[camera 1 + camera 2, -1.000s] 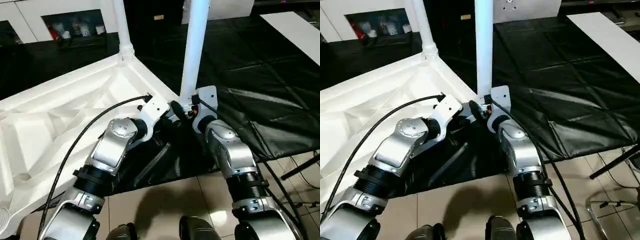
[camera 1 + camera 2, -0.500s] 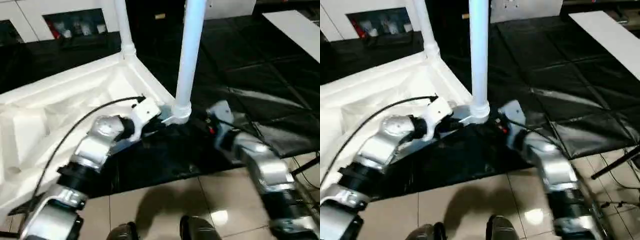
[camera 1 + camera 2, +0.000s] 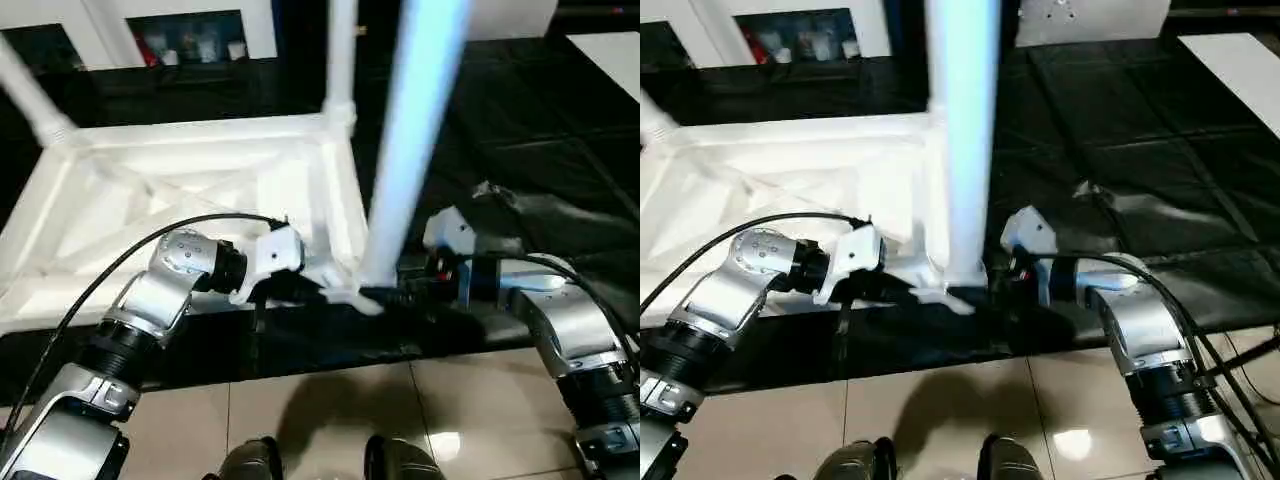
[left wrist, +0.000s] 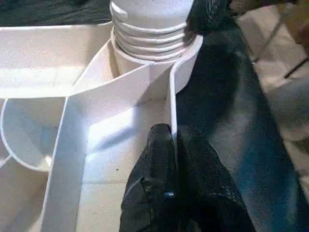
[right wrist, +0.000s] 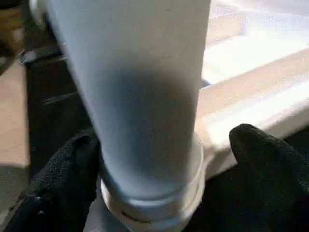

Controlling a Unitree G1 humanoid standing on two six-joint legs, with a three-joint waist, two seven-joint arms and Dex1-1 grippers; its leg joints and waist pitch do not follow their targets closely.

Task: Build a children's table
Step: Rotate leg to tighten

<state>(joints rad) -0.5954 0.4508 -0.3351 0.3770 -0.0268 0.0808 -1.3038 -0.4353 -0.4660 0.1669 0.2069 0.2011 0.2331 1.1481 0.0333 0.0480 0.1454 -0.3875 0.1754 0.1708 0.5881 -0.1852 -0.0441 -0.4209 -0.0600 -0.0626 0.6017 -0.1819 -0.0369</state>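
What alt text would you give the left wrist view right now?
The left gripper, fingers shut, pinches a thin upright rib of the upturned white table top. Just beyond, a white leg stands in the round corner socket, with black cover beside the table.

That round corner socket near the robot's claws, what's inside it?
A white table leg stands in the corner socket, its ribbed end showing at the rim. How deep it goes is hidden by the socket wall.

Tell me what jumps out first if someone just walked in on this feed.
The white leg standing in the near corner of the upside-down tabletop, right between both arms. The left gripper pinches a rib beside that corner; the right gripper straddles the leg's base, fingers spread wide.
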